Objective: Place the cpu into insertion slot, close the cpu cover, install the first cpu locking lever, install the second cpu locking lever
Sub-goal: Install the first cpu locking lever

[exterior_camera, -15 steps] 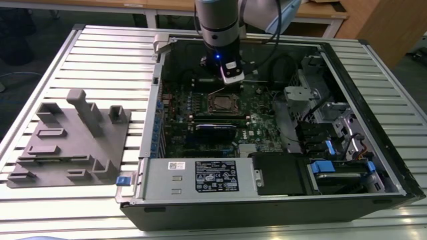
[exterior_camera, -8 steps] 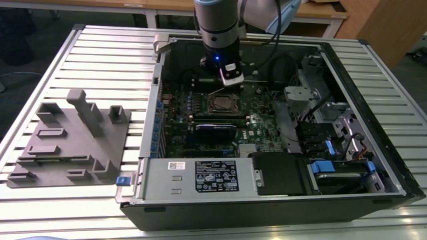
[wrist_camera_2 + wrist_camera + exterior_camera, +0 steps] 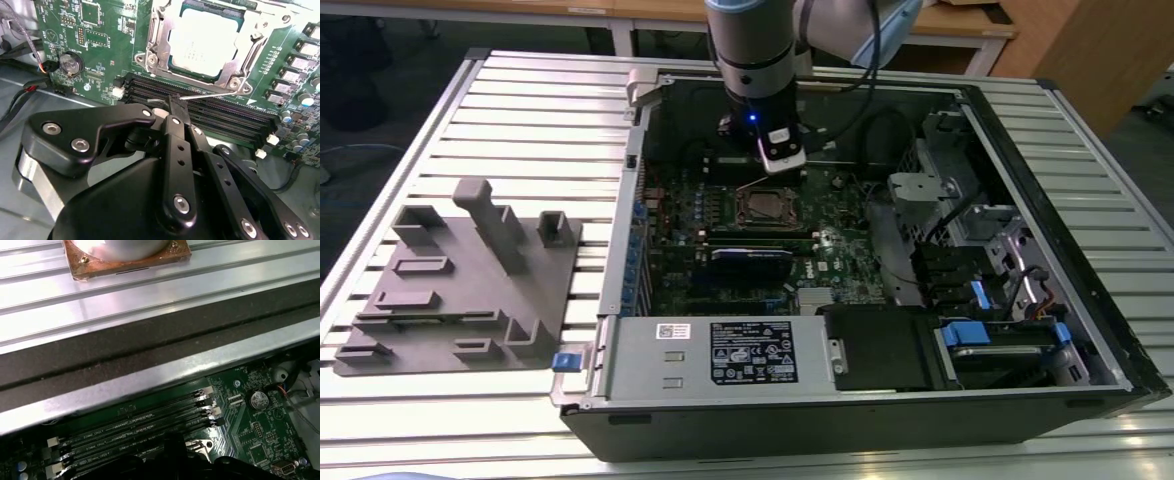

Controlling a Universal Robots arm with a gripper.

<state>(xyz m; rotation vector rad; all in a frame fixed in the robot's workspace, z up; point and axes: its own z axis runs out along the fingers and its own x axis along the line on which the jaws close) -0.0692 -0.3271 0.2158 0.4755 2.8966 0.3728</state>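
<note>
Slatted metal worktop (image 3: 520, 110) carries an open computer case (image 3: 1067, 330). Nearest in the second wrist view, the pincer (image 3: 172, 107) is closed over memory slots (image 3: 225, 112), touching a thin locking lever (image 3: 210, 95); beyond, the cpu (image 3: 205, 42) sits in the insertion slot (image 3: 155, 60) under the cpu cover (image 3: 257, 37).

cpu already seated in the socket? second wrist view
Yes. In the second wrist view the cpu lies flat inside the insertion slot, with the cpu cover framing it.

Even, bright overhead light glares white off the cpu (image 3: 206, 42) lid beyond the gripper (image 3: 172, 107), whose near black links blur softly, while the computer case (image 3: 1067, 330) interior stays shadowed.
</note>
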